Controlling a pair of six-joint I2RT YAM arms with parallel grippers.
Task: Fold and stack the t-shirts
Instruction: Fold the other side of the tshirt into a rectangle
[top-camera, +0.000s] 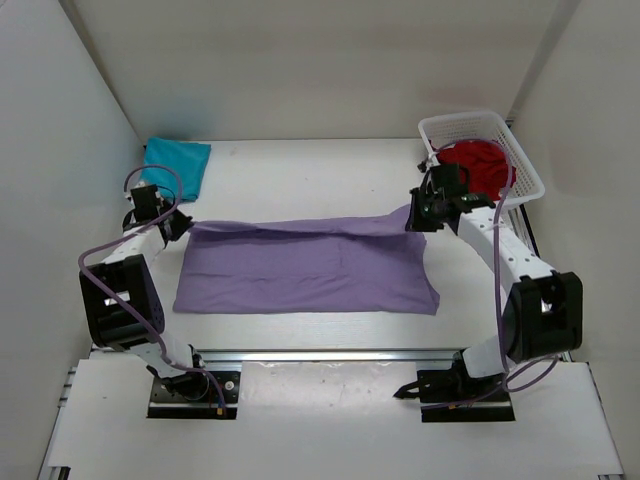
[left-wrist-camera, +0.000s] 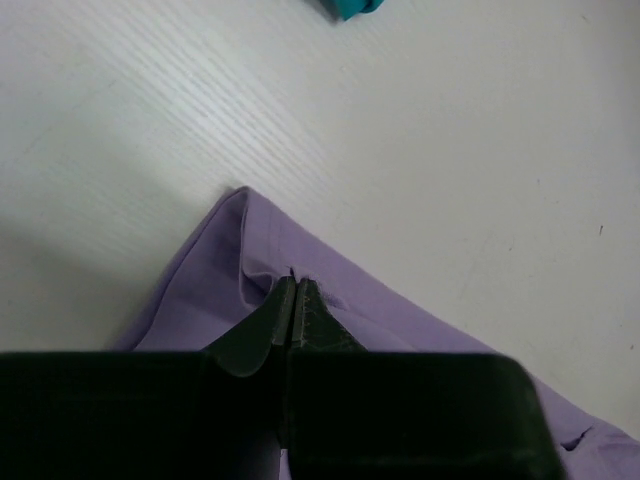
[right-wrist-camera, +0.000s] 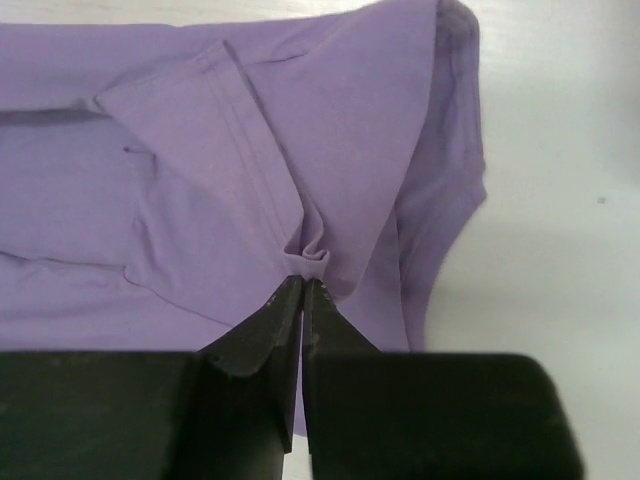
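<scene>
I am pinching the lavender t-shirt (top-camera: 305, 265), which is lying spread across the middle of the tabletop (top-camera: 300, 175), along its far edge. My left claw (left-wrist-camera: 293, 282) and right claw (right-wrist-camera: 303, 283) are each clamping a corner. The cloth is looking light and limp, so hemmed corners seem the best holds.

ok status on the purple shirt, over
Left gripper and right gripper both shut on far edge of lavender shirt. Shirt mid-table, far edge lifted. Teal shirt far left, red shirt in basket, neither obstructing.
</scene>
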